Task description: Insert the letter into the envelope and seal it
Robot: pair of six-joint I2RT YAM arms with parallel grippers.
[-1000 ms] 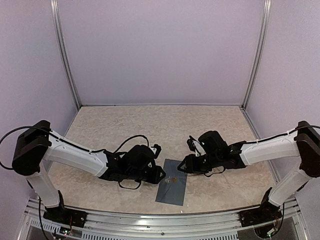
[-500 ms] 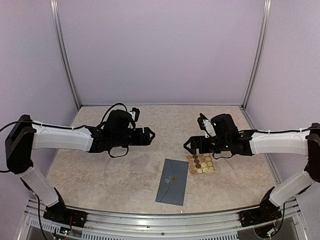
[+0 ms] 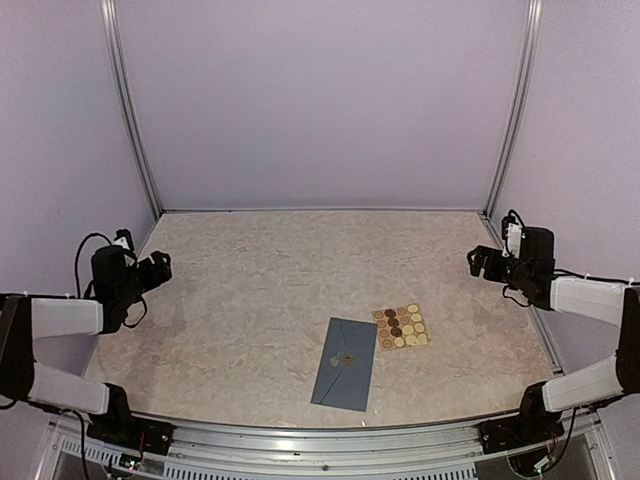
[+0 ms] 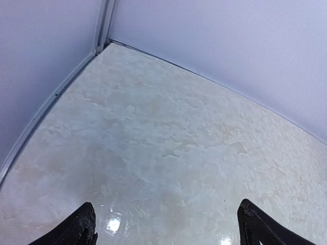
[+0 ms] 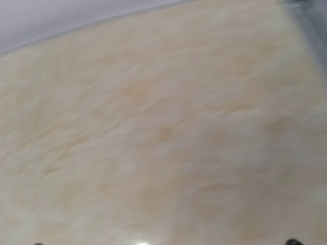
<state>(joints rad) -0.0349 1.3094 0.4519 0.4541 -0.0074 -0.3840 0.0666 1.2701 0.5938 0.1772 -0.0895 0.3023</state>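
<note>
Looking down, we see the envelope [image 3: 345,364] lying well apart from left gripper [image 3: 162,265] and right gripper [image 3: 474,263], each with jaws spread.

Both arms sat folded far out at their own sides, forearms angled in toward the middle. The left claw [image 3: 161,266] pointed forward and inward, its 2 fingertips [image 4: 86,227] spread wide apart. The right claw [image 3: 476,263] faced inward as well, its 2 tips barely showing at the bottom corners of the wrist view, also far apart.
</note>
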